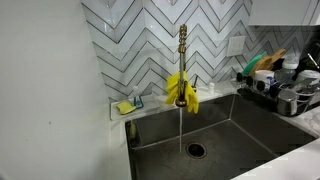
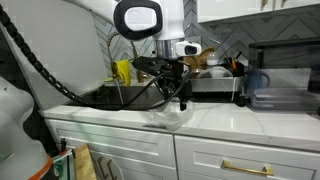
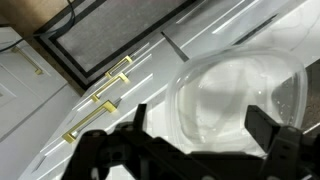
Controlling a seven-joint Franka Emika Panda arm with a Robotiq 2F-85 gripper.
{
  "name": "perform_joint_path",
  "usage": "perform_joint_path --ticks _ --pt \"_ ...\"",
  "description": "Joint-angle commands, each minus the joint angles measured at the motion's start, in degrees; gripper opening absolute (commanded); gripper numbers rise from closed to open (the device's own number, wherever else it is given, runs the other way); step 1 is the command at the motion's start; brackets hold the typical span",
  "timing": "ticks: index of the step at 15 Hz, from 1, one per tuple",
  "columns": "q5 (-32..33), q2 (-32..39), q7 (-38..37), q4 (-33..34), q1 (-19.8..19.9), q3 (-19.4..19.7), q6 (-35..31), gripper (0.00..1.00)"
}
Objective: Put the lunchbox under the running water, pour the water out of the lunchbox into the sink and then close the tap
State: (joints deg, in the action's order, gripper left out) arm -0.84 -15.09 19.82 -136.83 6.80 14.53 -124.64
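The lunchbox [image 3: 240, 100] looks like light, thin clear plastic, likely slippery and flexible; pinch its rim wall; the gripper [image 3: 205, 135] hovers above, spread wide, empty.

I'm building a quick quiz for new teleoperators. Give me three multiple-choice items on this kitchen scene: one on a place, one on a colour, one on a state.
1. Where is the clear lunchbox?
A. on a stove
B. on the white counter
C. on a shelf

2. What colour are the gloves draped round the tap?
A. yellow
B. red
C. blue

3. What state is the tap in?
A. shut off
B. running
C. dismantled

Answers:
1 B: the wrist view shows it resting on the counter.
2 A: the gloves are bright yellow in an exterior view.
3 B: a thin stream of water falls from the tap into the sink.
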Motion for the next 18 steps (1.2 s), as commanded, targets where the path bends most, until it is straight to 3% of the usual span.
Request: perform_joint_path --ticks 1,5,10,15,17,18 --pt "-2.7 3.7 2.4 0.0 0.3 0.6 -4.4 1.00" --pt "-5.0 7.2 3.9 -0.1 0.8 0.7 -7.5 0.98" --pt "-7.9 9.9 6.9 -0.2 1.3 0.3 -8.4 0.53" --pt "-8.4 11.9 7.8 0.2 2.0 0.0 -8.1 0.14" --pt "-8.6 12.0 8.5 0.3 2.1 -0.1 -7.6 0.02" --pt "-8.5 11.4 8.9 0.4 2.1 -0.2 -6.7 0.00"
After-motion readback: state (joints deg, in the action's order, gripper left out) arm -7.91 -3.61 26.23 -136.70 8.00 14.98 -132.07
